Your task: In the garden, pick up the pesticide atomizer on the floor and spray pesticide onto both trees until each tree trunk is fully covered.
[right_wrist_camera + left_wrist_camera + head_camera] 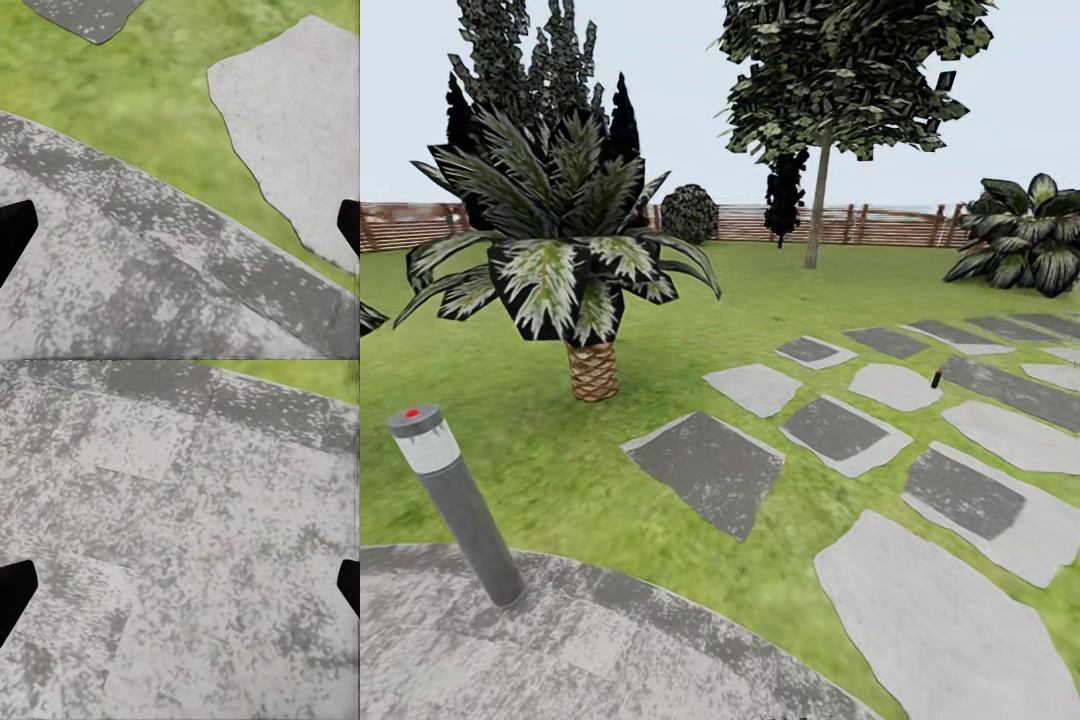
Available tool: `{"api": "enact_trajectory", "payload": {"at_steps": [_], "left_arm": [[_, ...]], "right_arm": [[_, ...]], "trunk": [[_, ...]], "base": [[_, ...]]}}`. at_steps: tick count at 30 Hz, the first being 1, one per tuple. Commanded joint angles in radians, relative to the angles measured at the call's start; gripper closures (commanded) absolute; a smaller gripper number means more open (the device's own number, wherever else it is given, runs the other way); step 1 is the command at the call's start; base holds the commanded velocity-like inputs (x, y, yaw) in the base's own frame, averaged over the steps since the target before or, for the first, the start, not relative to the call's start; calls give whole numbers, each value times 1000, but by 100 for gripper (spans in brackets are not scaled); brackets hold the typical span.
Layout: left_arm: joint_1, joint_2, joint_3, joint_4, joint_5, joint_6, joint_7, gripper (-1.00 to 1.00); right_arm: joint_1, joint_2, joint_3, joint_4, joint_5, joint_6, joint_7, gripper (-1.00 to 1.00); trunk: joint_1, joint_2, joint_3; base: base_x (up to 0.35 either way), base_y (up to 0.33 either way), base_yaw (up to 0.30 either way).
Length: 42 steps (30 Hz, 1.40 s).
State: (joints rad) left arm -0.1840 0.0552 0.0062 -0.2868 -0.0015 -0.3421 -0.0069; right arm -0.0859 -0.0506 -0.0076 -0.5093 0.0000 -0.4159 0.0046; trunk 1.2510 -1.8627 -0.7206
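Green lawn fills the garden [660,340], closed at the back by a brown slatted fence [880,225], and across it runs a scatter of grey stepping stones [710,465]. The pesticide atomizer [936,379] appears as a tiny dark upright shape with a reddish top on the far right side of the stones, well apart from the robot, too small to read any label. One tree [850,70] stands beyond it, its slim pale tree trunk [818,200] rising just in front of the fence; a short scaly palm [565,260] sits nearer on the left, and a grey lamp post [455,500] leans at the edge of the curved stone paving [610,650]. The left claw [180,592] hangs over that paving with its dark fingertips [15,592] spread wide and nothing between them; the right claw [180,232] is equally wide apart and empty, above the paving's edge where grass begins. The step in hand looks like the approach: nothing is picked up yet. The next move probably calls for driving forward and right across the stones until the bottle is within reach, then lowering a claw around it.
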Motion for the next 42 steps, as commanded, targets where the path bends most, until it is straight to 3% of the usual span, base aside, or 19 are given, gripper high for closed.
{"api": "enact_trajectory", "payload": {"at_steps": [1, 42], "left_arm": [[0, 0, 0, 0, 0, 0, 0, -100], [0, -2, -1, 0, -2, 0, -1, -100]], "right_arm": [[0, 0, 0, 0, 0, -1, 0, -100], [0, 0, 0, 0, 0, -1, 0, -100]], "trunk": [[4, -7, -4], [161, -294, -157]], "base": [[0, 0, -295], [0, 0, -295]]}}
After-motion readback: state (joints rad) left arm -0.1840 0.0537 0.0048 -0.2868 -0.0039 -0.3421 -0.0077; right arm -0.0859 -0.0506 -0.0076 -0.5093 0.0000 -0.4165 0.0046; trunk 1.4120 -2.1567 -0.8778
